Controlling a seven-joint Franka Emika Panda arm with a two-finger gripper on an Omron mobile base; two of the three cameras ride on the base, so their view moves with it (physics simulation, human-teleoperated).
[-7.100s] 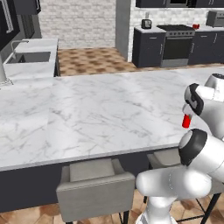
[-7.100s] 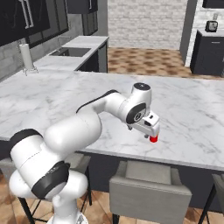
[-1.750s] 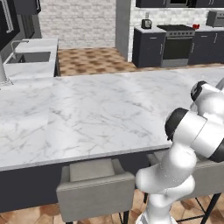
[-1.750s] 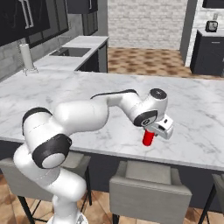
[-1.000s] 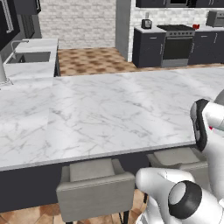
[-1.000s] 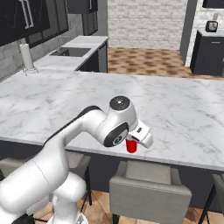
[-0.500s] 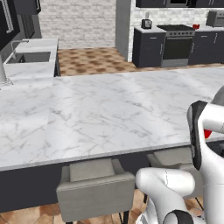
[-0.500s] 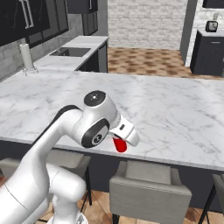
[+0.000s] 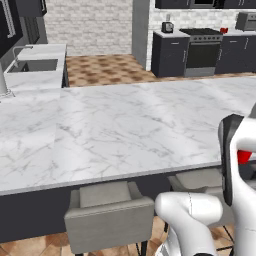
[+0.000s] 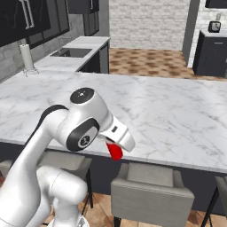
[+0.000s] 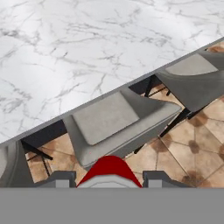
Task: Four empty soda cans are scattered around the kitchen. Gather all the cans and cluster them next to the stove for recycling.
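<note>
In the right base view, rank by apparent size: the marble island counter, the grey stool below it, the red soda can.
1. Marble island counter, largest.
2. Grey stool.
3. Soda can, smallest, held in the pincer; the arm partly covers it, yet the order holds.

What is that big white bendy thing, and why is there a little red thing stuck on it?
The white bendy thing is a robot arm in a pretend kitchen made by a computer. Two pictures come from cameras riding behind it, one on each side. The third comes from a camera on its hand, looking down at the grey stools and the marble counter. The red thing is a soda can. The arm's gripper, like two fingers, is pinched shut on it, holding it out past the counter's edge. Far away at the back stands the black stove, where the cans belong.
</note>
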